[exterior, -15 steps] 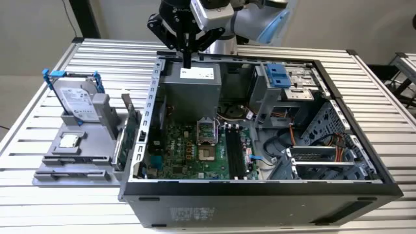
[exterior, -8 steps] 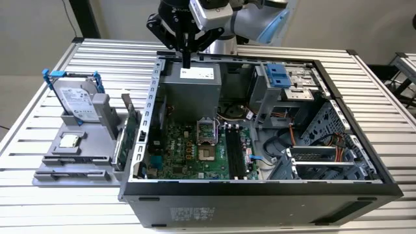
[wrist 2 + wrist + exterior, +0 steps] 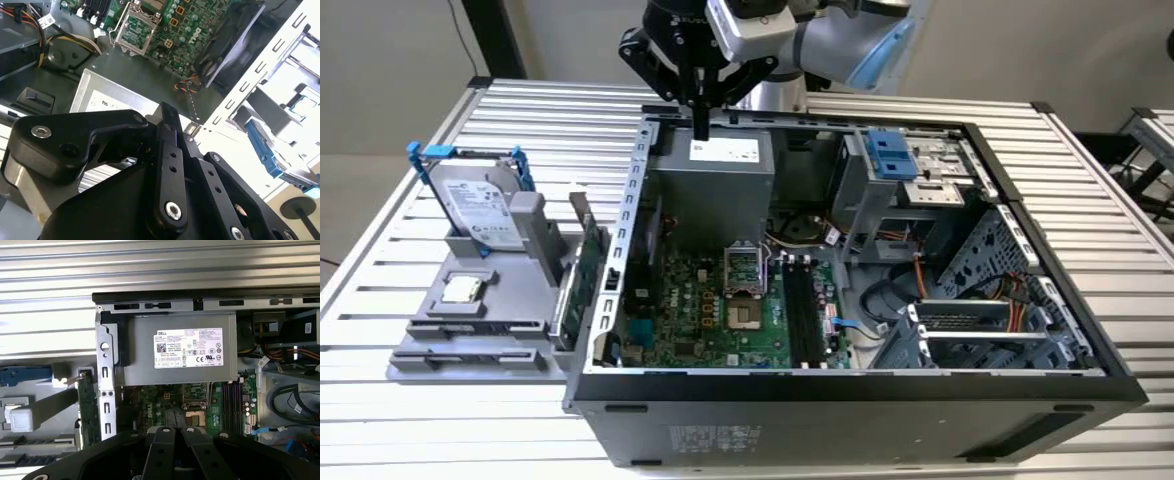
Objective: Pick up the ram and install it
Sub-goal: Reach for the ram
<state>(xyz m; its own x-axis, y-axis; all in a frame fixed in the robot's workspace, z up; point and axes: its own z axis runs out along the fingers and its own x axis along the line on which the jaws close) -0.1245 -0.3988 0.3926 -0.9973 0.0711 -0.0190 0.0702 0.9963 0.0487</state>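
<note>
While the ram waits in its holder: the ram looks to be the long dark strip lying low in the front slot of the grey holder, by the table edge on the exterior view's left. It is small there, so that is my best reading.
Gripper: the gripper hangs over the far edge of the case, above the power supply and well apart from the ram. Its fingers are pinched narrow, with nothing between them.
Risk, the grasp: going down on the stick with the fingers this narrow would just poke the board, or jam against the holder.
Risk, the neighbours: the green card stands on edge between holder and case wall, and the hard drive stands at the holder's far end. A sloppy approach could clip either one, or grab the wrong part.
Risk, the case wall: a low sweep across could catch the case's rim.
Risk, the seat: the memory slots sit just beside the open processor socket, with cables near. A tilted or offset stick could miss its slot, bind, or land on the socket.
</note>
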